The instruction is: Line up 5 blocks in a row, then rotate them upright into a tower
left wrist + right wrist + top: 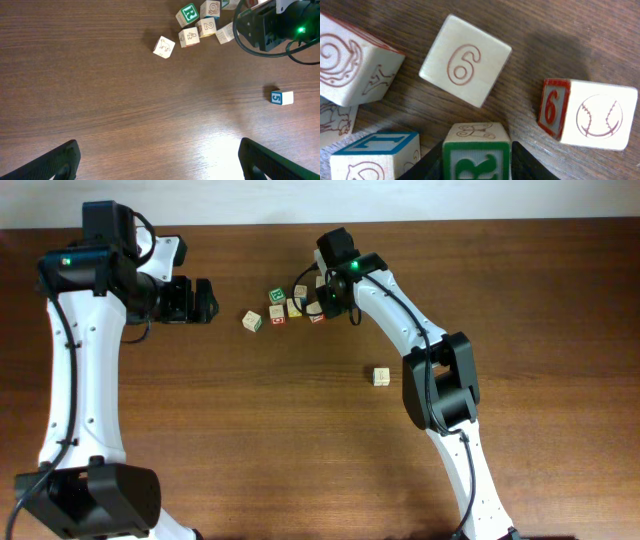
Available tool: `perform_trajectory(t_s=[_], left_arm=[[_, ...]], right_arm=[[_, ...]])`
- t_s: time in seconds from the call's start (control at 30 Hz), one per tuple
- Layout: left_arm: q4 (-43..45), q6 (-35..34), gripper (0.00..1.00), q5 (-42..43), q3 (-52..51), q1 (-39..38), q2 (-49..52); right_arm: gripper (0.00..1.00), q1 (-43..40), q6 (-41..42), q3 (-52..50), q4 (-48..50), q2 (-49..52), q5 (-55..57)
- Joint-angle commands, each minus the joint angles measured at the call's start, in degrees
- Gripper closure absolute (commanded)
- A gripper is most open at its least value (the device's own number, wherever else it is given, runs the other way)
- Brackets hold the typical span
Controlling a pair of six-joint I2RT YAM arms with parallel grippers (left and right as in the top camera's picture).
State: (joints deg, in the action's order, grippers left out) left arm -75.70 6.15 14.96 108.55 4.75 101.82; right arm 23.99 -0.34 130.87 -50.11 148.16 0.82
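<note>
The blocks lie in a loose cluster (285, 307) at the table's far middle, pale cubes with green, red and orange faces. My right gripper (322, 302) hangs over the cluster's right end. In the right wrist view a green-faced block (476, 150) sits between its fingers (522, 162), and both are closing on the block's sides. Around it lie a block marked 6 (465, 67), a red-faced block with a baseball (590, 115) and a blue-framed block (375, 155). My left gripper (208, 300) stands open to the left of the cluster, its jaws (160, 162) wide over bare wood.
A single block with a blue 5 (381, 376) (281, 97) lies apart, nearer the front and right of the cluster. Another pale block (252, 321) (164, 47) sits just off the cluster's left end. The wooden table (250, 430) carries nothing else.
</note>
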Motion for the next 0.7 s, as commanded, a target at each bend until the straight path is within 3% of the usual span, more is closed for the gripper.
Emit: perform_trajectory(t_s=[0.0,0.13,0.3,0.67], left_arm=[[-0.04,-0.72,0.01,0.07,1.05,0.28,0.44],[-0.04,-0.72,0.01,0.07,1.05,0.28,0.44],[-0.04,-0.72,0.01,0.07,1.05,0.28,0.44],[-0.04,-0.72,0.01,0.07,1.05,0.28,0.44]], right_arm=[[0.68,0.04,5.16,0.61,-2.12,-0.83,-0.15],[0.81,0.07,12.09,0.63,-9.51,-4.59,-0.94],[0.89,1.77,17.42,0.55,-24.30,-6.25,-5.77],[0.90,6.64,20.61,-4.50,-40.63,-6.25,-3.78]])
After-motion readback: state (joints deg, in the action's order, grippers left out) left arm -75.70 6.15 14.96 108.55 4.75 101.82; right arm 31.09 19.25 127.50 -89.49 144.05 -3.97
